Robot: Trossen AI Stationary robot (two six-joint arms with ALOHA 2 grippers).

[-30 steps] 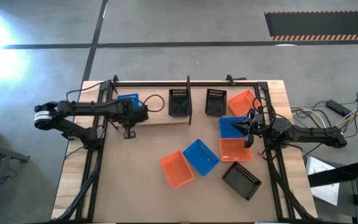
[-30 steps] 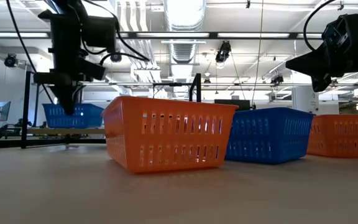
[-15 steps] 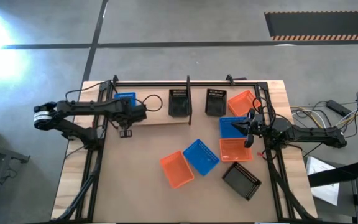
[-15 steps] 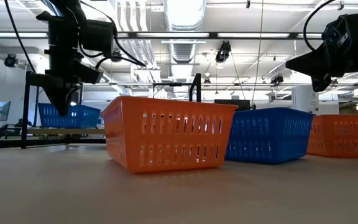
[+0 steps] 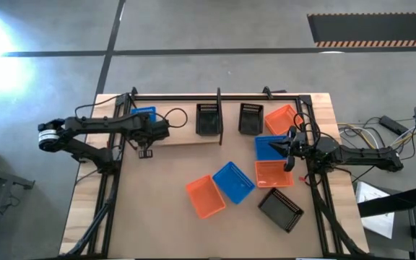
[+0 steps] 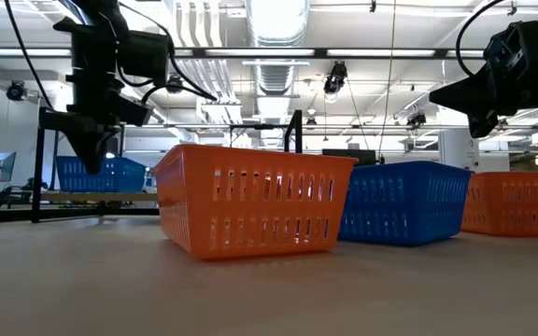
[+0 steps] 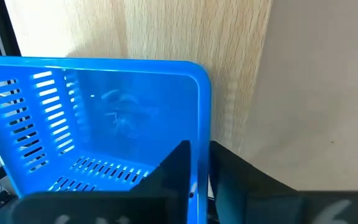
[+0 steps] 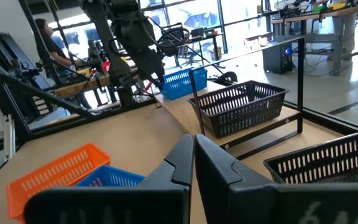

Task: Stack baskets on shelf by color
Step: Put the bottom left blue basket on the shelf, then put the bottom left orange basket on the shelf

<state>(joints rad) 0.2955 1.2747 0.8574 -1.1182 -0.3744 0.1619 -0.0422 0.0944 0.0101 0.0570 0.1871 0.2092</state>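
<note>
The left claw (image 7: 194,177) is opening near the rim of a small blue slotted plastic basket (image 5: 145,114), which sits on the pale wooden shelf (image 5: 179,136) at ten o'clock on the bench (image 5: 157,217). It looks light, stiff and thin-walled; a rim pinch at a short wall should suit. I count three blue, three orange and three black baskets. The right claw (image 5: 289,153), fingers together and empty, hovers at three o'clock.

Orange basket (image 6: 253,198) foremost (blue basket (image 6: 400,202) behind)
</note>
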